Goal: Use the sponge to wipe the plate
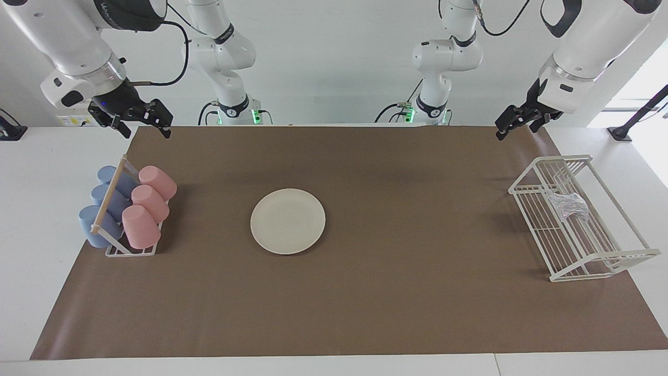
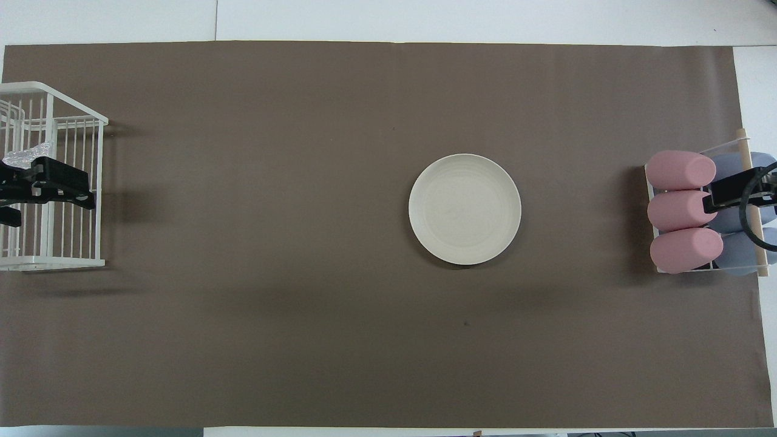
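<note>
The cream-white plate (image 1: 287, 221) lies flat and bare in the middle of the brown mat; it also shows in the overhead view (image 2: 465, 209). The silvery mesh sponge (image 1: 568, 205) lies inside the white wire rack (image 1: 626, 256) at the left arm's end of the table. In the overhead view the sponge (image 2: 27, 153) is partly covered by my left gripper (image 2: 61, 185). My left gripper (image 1: 516, 130) hangs open and empty, high above the rack's end of the mat. My right gripper (image 1: 146, 128) hangs open and empty, high above the cup holder's end, and also shows in the overhead view (image 2: 725, 197).
A cup holder (image 1: 130, 250) with three pink cups (image 1: 148, 203) and three blue cups (image 1: 104, 201) lying on their sides stands at the right arm's end of the table. The brown mat (image 1: 417, 292) covers most of the white table.
</note>
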`<state>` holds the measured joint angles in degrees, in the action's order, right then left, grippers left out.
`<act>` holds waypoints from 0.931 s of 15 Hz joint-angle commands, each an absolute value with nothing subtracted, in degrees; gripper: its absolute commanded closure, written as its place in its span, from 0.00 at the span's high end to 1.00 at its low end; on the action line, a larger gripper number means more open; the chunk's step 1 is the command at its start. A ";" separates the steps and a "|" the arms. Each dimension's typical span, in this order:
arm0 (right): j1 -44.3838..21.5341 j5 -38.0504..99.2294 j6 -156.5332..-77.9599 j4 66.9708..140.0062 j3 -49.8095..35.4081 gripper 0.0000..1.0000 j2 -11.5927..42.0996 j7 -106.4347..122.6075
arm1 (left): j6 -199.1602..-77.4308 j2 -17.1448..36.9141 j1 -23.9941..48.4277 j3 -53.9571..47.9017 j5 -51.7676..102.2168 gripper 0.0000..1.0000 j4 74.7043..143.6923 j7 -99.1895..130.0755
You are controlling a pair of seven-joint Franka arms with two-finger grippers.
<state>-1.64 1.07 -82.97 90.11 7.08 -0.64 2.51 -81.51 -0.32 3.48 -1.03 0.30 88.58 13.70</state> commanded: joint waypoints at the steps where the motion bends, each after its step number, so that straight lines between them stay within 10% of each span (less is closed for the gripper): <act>1: -1.49 1.05 -82.44 89.56 7.03 1.00 -0.62 3.52 | -81.83 -0.35 3.96 -0.79 -0.70 1.00 87.89 13.27; 14: -1.49 1.05 -82.44 89.56 7.03 1.00 -0.62 3.52 | -84.64 -0.79 3.51 -0.44 -0.35 1.00 89.47 15.73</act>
<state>-1.64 1.07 -82.97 90.11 7.08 -0.64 2.51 -83.42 -0.32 3.42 -0.56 0.29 88.62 14.96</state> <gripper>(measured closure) 0.000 0.000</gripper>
